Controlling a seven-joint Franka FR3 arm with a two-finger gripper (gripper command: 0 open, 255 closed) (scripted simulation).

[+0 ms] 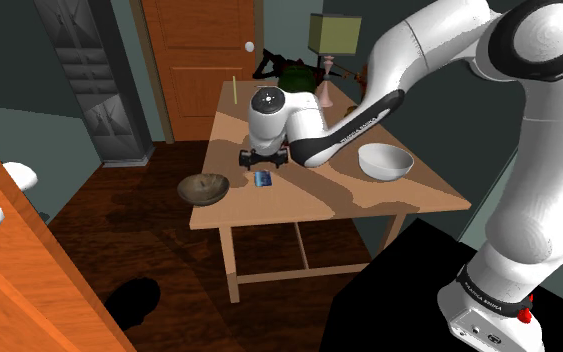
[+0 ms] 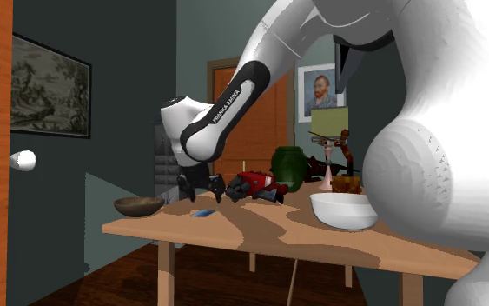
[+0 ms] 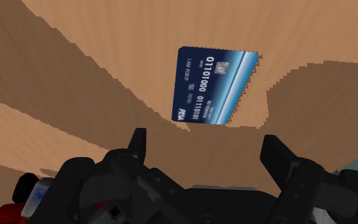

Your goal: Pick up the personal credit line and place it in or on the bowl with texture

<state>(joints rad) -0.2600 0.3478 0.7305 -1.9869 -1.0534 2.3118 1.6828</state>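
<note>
The card (image 3: pixel 214 86) lies flat on the worktop (image 1: pixel 319 205), blue face up, just ahead of the jaws. The jaws stand wide apart and hold nothing. The two fingers (image 3: pixel 138 145) frame bare wood, with the card beyond their tips rather than between them.

In the shoulder view the card sits just beside the jaws. The brown bowl (image 1: pixel 204 188), mottled inside, is near it toward that view's left, and a white bowl (image 1: pixel 385 161) stands well apart on the other side.

We judge the step in hand to be the approach for the grasp. To do it well, we move the jaws forward until the card is centred between the fingers. We then turn the wrist so the fingers span the card's short width, and come down squarely.

A thin, flat card offers little edge to catch. So we set the tips on the wood before closing, and close slowly lest the card skid or tip away. We take the brown bowl as the target, since its surface alone looks textured.
</note>
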